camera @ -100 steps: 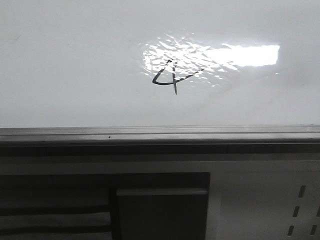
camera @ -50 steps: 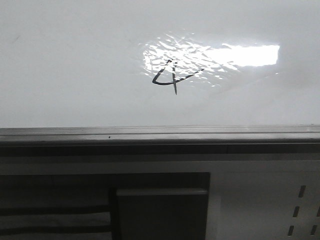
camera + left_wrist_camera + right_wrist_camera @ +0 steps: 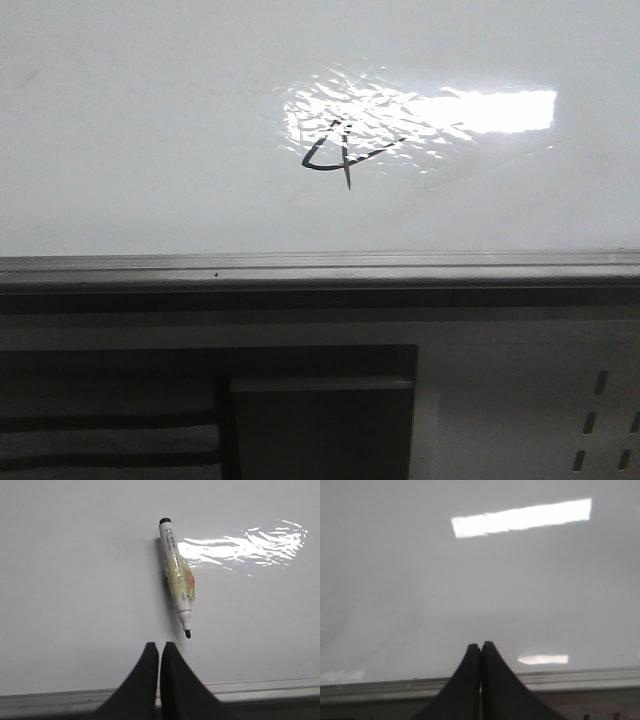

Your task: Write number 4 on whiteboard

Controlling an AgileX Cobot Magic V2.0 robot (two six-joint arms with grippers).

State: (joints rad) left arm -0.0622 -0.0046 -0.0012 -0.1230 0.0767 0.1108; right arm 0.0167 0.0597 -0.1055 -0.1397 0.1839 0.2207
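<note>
The number 4 (image 3: 335, 152) is drawn in thin black marker on the whiteboard (image 3: 150, 150), at the left end of the rippled glare patch. No gripper shows in the front view. In the left wrist view my left gripper (image 3: 159, 645) is shut and empty over the whiteboard (image 3: 75, 580). A white marker (image 3: 176, 577) with a yellow wrap lies uncapped on the board just beyond the fingertips, its black tip pointing toward them. In the right wrist view my right gripper (image 3: 480, 645) is shut and empty over the bare whiteboard (image 3: 395, 580).
The board's grey metal edge rail (image 3: 320, 266) runs across the front view, and shows in the left wrist view (image 3: 260, 686) and right wrist view (image 3: 580, 676). Below it sit a dark recessed panel (image 3: 320, 420) and a grey perforated panel (image 3: 600, 420).
The picture in the front view has shifted slightly, so the 4 and the rail sit a few pixels to the left. Nothing else differs.
</note>
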